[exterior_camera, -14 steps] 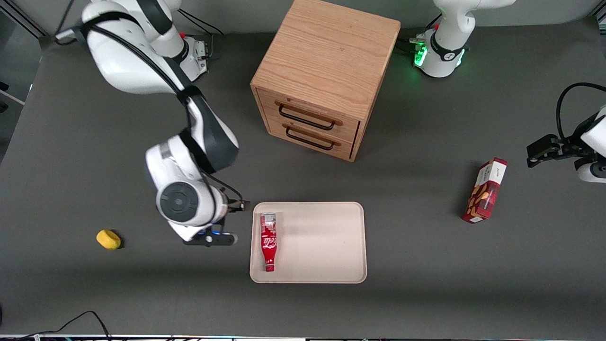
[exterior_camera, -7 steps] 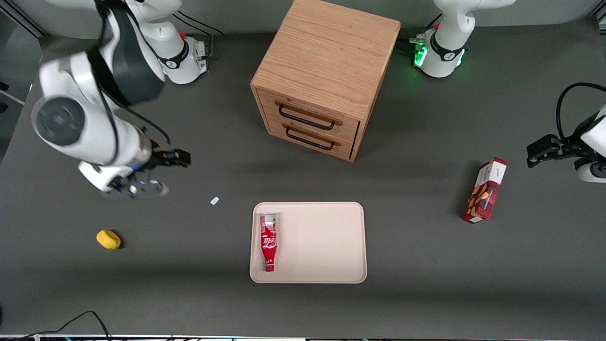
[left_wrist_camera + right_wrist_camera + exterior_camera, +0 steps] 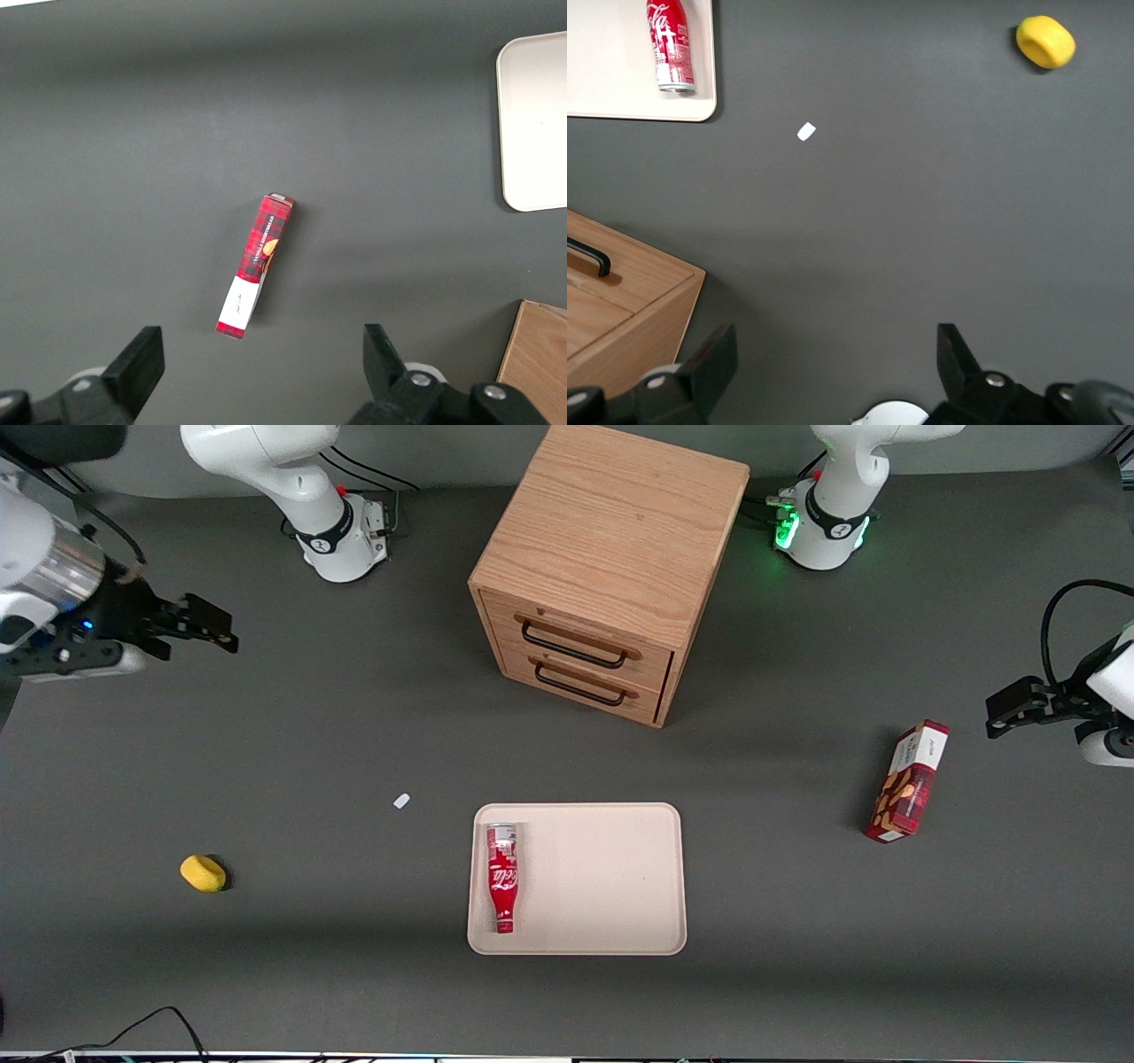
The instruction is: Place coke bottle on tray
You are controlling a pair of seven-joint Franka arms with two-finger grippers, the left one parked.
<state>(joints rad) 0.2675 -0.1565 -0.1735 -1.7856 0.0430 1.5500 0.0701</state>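
Front view: the bottle [image 3: 502, 878] lies on its side in the tray [image 3: 611, 921], just inside the rim nearest the working arm, while the hand [image 3: 213, 625], empty and spread wide, hangs well apart above the tabletop [image 3: 354, 957]; a nudge could roll it.

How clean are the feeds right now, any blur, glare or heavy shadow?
Front view: sharp, even light, soft shadows beside the cabinet and box; the gripper, open, sits at the frame edge. Right wrist view: crisp on bottle, tray and yellow object, no glare.
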